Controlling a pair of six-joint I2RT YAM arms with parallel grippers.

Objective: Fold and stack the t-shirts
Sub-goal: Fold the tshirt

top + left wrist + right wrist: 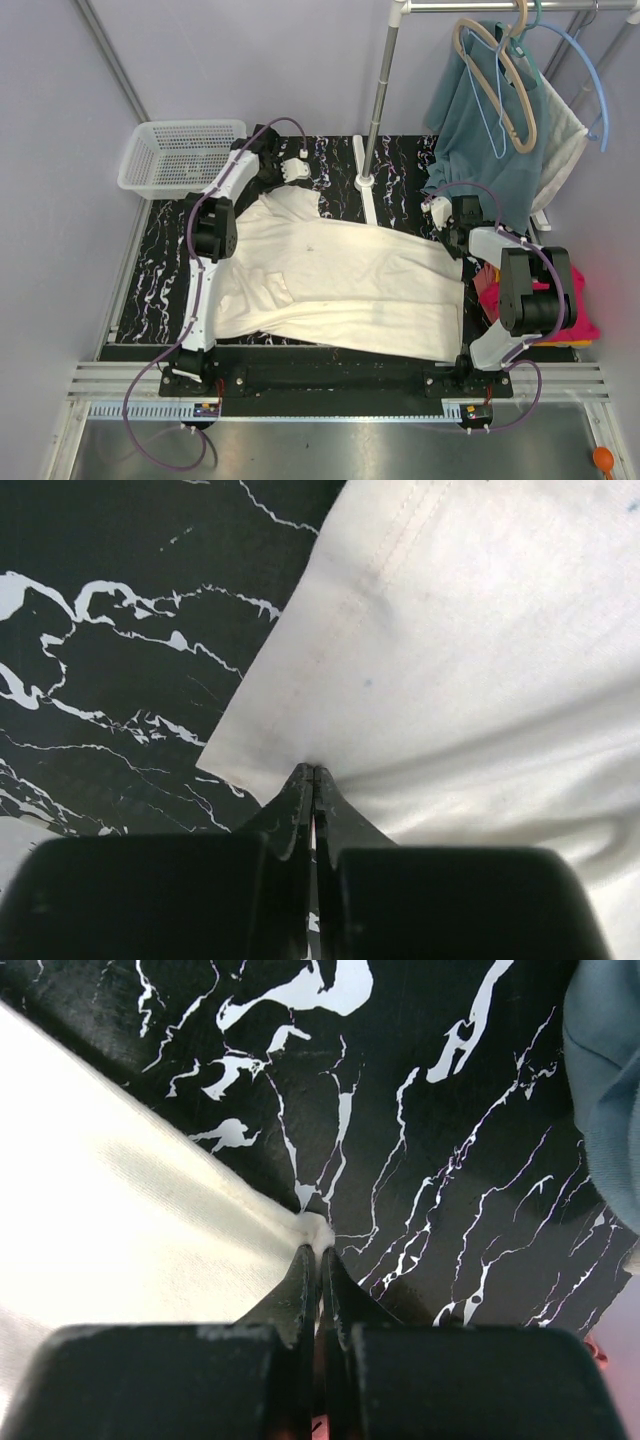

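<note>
Fold starting, I judge: my left gripper and right gripper clamp the shirt edge at their tips; next, open the left one and grip again.

Cream t-shirt laid out across marbled table.
Far corners at fingertips of left gripper and right gripper; pink t-shirt nearward of right one.

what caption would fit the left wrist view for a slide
Left gripper pinching the hemmed edge of the cream t-shirt over the black marbled table.
</note>
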